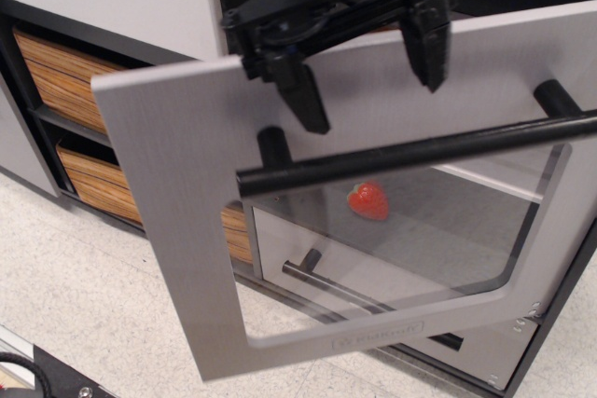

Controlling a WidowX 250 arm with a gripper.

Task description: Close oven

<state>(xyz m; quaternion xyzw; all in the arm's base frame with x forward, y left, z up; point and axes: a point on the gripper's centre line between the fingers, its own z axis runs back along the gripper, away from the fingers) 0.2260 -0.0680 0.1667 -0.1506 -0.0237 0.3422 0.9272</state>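
a single camera view, set close to a toy kitchen unit and a little above it, looking down at an angle. the brushed-grey oven door (187, 193) fills most of the frame, its upper right corner cut off by the right edge, with its black bar handle (420, 151) running across the middle. the black gripper (368, 67) hangs in from the top edge, near the lens, its upper part out of frame. wood-grain drawers (56, 81) sit at the far left, partly hidden behind the door. pale speckled floor (75, 295) shows along the near bottom left. no second view shares this scene.
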